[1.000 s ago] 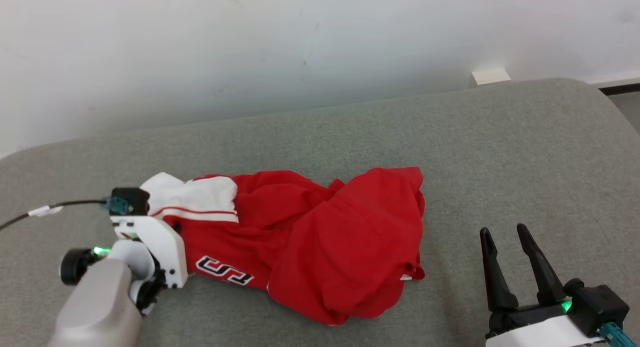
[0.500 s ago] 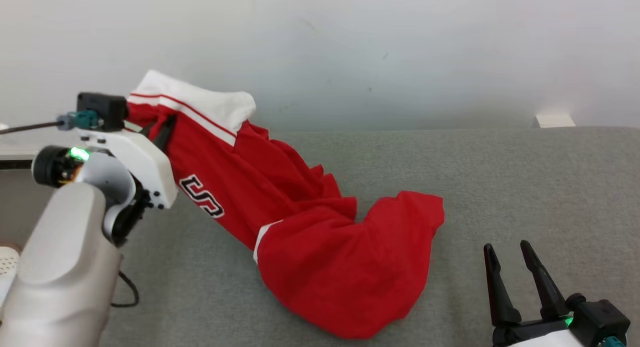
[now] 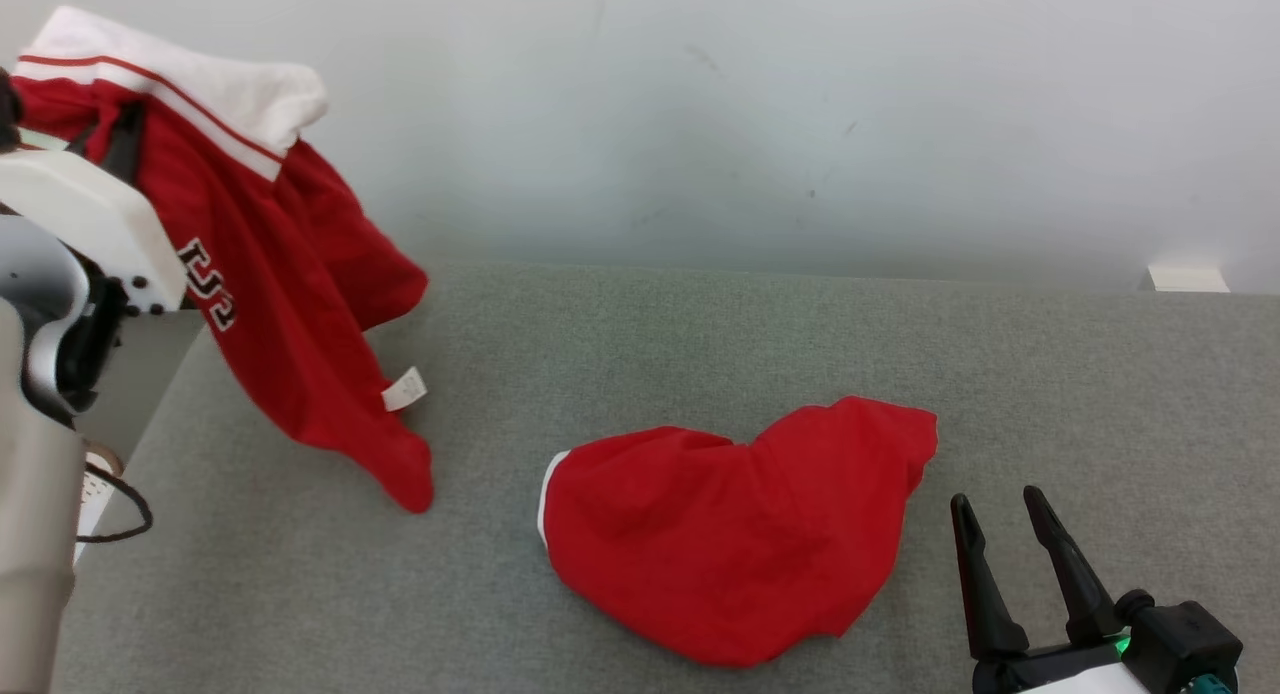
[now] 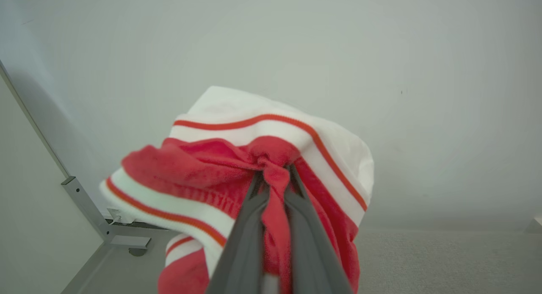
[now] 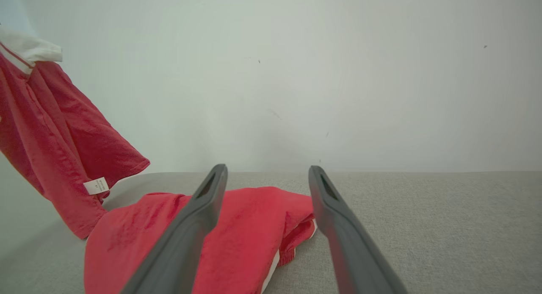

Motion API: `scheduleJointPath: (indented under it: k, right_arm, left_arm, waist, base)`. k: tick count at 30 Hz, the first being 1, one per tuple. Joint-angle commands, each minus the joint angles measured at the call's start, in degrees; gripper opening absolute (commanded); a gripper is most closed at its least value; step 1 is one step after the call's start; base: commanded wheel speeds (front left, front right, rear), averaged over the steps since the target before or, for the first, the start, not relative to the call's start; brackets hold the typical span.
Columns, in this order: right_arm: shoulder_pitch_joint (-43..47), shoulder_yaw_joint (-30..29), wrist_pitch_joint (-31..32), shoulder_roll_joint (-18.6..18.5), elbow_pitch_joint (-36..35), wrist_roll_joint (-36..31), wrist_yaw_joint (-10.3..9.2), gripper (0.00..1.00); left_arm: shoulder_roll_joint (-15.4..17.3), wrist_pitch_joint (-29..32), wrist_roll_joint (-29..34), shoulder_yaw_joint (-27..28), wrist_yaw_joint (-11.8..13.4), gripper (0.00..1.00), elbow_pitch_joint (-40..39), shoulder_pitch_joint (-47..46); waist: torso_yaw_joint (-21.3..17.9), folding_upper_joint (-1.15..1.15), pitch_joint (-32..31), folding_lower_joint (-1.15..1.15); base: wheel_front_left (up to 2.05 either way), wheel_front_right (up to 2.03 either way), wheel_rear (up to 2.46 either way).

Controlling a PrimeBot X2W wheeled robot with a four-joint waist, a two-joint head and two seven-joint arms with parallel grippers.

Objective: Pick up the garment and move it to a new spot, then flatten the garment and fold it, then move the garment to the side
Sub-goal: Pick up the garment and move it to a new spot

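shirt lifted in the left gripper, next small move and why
Probably carry the shirt over the bare grey surface and lower it: the left gripper is shut on it near the collar, and it hangs apart from the second red garment.

A crumpled red cloth garment (image 3: 720, 534) lies on the grey fabric-covered surface (image 3: 700, 334), toward its near edge. To the left of this garment and higher up, a red shirt with a white striped collar (image 3: 270, 304) hangs from the left claw (image 4: 273, 175), whose fingers pinch a fold just below the collar. The shirt's lower tip comes down near the surface, apart from the lying garment; whether it touches the surface is unclear. Just right of the lying garment and slightly nearer the robot, the right claw (image 3: 993, 496) stands with its fingers spread apart. Behind the garment, past the surface's far edge, rises a pale wall (image 3: 700, 104).
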Motion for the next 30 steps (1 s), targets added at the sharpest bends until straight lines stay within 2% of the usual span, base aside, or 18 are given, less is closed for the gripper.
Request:
scheduleJointPath:
  k: [1, 5, 11, 17, 21, 29, 30]
  right_arm:
    - [0.3, 0.0, 0.0, -0.1, -0.2, -0.1, 0.02, 1.00]
    - [0.9, 0.1, 0.0, -0.1, 0.2, -0.2, 0.02, 1.00]
    - [0.1, 0.7, 0.0, -0.1, 0.5, -0.9, 0.02, 1.00]
    - [-1.1, 1.2, 0.0, -0.6, 0.1, -1.0, 0.02, 1.00]
    - [-1.9, 1.1, 0.0, -1.1, 0.1, -0.9, 0.02, 1.00]
    - [-4.5, 2.3, 0.0, -1.4, 0.0, -0.9, 0.02, 1.00]
    - [-4.8, 2.4, 0.0, -1.5, 0.1, -0.9, 0.02, 1.00]
  left_arm:
    - [0.8, -0.2, -0.2, 0.4, 0.4, 0.00, 0.3, 0.0]
    - [2.5, -1.5, -0.1, 1.9, 1.9, 0.00, 0.6, 1.4]
    - [2.4, -2.7, -1.5, 3.3, 3.4, 0.00, 2.0, 4.4]
    - [1.7, -3.2, -3.6, 4.6, 4.0, 0.00, 7.4, 7.4]
    - [0.2, -3.6, -4.7, 4.5, 2.9, 0.00, 11.2, 8.3]
    - [-3.1, -3.3, -10.2, 5.9, -0.8, 0.00, 21.6, 7.0]
    - [-3.4, -2.7, -10.9, 6.0, -1.3, 0.14, 22.8, 6.6]
  waist:
    - [0.0, 0.00, 0.2, 0.00]
    - [0.2, 0.00, 0.7, 0.00]
    - [1.0, 0.00, 1.8, 0.00]
    - [1.3, 0.00, 3.2, 0.00]
    - [1.3, 0.00, 4.6, 0.00]
    - [0.0, 0.00, 8.2, 0.00]
    - [-0.2, 0.00, 8.6, 0.00]
  base:
    - [0.00, 0.00, 0.00]
    - [0.00, 0.00, 0.00]
    - [0.00, 0.00, 0.00]
    - [0.00, 0.00, 0.00]
    - [0.00, 0.00, 0.00]
    - [0.00, 0.00, 0.00]
    - [0.00, 0.00, 0.00]
